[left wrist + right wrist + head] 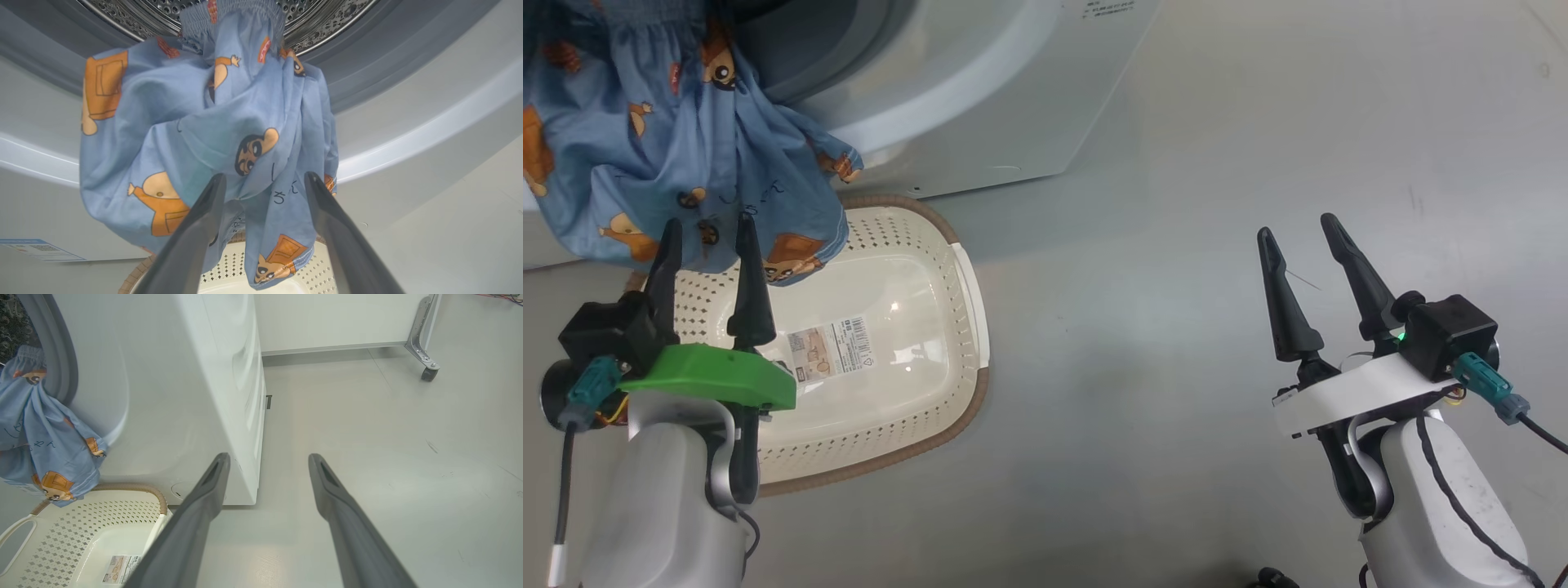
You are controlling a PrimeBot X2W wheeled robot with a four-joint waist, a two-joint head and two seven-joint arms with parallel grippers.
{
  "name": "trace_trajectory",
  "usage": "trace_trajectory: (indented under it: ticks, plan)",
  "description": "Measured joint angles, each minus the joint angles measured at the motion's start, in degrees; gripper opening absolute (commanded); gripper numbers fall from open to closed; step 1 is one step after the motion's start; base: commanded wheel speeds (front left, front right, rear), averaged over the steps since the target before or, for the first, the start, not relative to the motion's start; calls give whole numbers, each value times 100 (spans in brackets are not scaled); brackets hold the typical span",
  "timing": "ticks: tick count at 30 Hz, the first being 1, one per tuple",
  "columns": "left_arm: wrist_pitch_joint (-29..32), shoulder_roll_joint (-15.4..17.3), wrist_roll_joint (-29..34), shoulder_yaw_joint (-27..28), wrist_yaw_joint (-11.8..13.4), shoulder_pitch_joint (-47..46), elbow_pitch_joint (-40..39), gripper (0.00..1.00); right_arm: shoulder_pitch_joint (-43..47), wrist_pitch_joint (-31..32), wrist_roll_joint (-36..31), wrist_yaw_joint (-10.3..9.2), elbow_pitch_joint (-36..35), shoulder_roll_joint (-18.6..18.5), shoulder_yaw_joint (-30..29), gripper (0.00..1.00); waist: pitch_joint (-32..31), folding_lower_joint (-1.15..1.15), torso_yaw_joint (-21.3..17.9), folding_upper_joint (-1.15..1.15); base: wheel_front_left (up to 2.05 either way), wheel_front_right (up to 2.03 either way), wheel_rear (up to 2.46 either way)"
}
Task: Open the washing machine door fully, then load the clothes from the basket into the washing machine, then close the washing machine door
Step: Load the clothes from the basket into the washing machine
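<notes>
With the clothes (678, 155) hanging half out of the drum (335, 16) of the washing machine (980, 106) over the empty basket (964, 302), the left tool (708, 220), wide and empty in front of them, should pinch the low folds and push deep inside, while the right tool (1297, 225) waits wide.

The clothes (645, 139) run off my head view's top and left edges, and their gathered end leaves my left wrist view at the top, against the drum (327, 16). They and my left pincer (708, 222) hide the left end of the basket (931, 269). Its sticker (829, 347) is too small to read.
</notes>
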Motion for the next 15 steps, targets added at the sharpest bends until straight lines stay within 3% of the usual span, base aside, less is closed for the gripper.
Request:
trace_trajectory:
  ticks: [15]
  plan:
    - [26, 78, 66, 101, 96, -734, 895, 100, -44, 0, -7, 0, -1, 32, -30, 100, 222, 0, -195, 0, 0, 0, 0]
